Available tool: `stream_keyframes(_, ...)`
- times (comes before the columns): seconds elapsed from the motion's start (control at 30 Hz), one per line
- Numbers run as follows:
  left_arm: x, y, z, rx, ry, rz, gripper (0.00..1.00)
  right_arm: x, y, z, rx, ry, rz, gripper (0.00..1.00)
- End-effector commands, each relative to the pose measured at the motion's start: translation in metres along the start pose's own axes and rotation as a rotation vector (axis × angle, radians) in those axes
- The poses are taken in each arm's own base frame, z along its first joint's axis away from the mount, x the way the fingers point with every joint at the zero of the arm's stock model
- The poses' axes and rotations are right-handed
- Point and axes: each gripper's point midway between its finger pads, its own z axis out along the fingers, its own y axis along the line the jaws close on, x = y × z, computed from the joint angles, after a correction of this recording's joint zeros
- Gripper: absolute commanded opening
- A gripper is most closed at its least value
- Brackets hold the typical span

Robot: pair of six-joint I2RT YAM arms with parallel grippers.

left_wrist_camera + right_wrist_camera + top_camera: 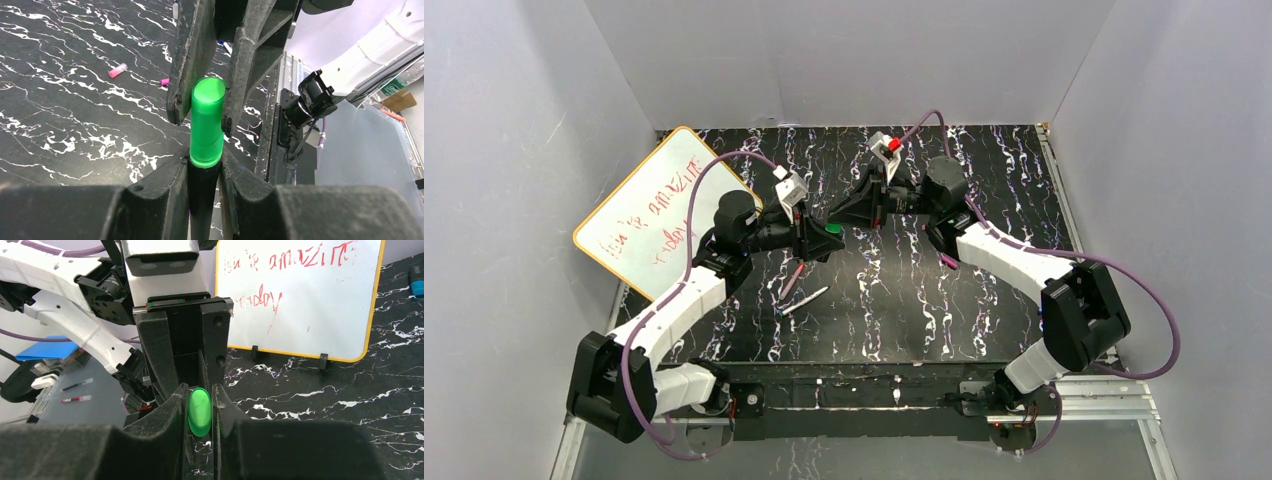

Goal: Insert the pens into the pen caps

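My two grippers meet above the middle of the table. The left gripper [205, 162] is shut on the thick black pen [202, 200]. The green cap [206, 125] sits on the pen's end, its rim right at my left fingertips. The right gripper [200, 405] is shut on that green cap [199, 411] from the opposite side, seen end-on there. A slim magenta pen [791, 281] and a slim white-grey pen [805, 300] lie on the table below the left gripper [819, 240]. A pale pink cap [117, 70] and a magenta cap [164, 81] lie loose farther off.
A yellow-rimmed whiteboard [654, 205] with red writing stands propped at the far left. Grey walls enclose the black marbled table [984, 320] on three sides. A small blue object [416, 280] lies beyond the whiteboard's right edge.
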Motion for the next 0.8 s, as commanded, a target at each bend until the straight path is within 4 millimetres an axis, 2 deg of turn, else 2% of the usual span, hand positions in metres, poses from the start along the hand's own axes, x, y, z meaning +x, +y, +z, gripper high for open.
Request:
stream_keyframes(0.0,-0.042,0.000,-0.005,-0.059,-0.089,0.139,0.00,0.004,0.008,0.005,-0.035,0.018,0.003,0.10)
stream_keyframes(0.27,-0.060,0.007,-0.006,-0.114,-0.132,0.194,0.00,0.015,0.013,0.012,-0.052,0.029,0.037,0.10)
stream_keyframes(0.5,-0.069,-0.005,0.004,-0.005,-0.142,0.185,0.00,0.027,0.020,0.018,-0.084,0.055,0.062,0.10)
stream_keyframes(0.77,-0.079,-0.011,-0.001,0.006,-0.115,0.257,0.00,0.047,0.026,0.012,-0.103,0.111,0.084,0.10)
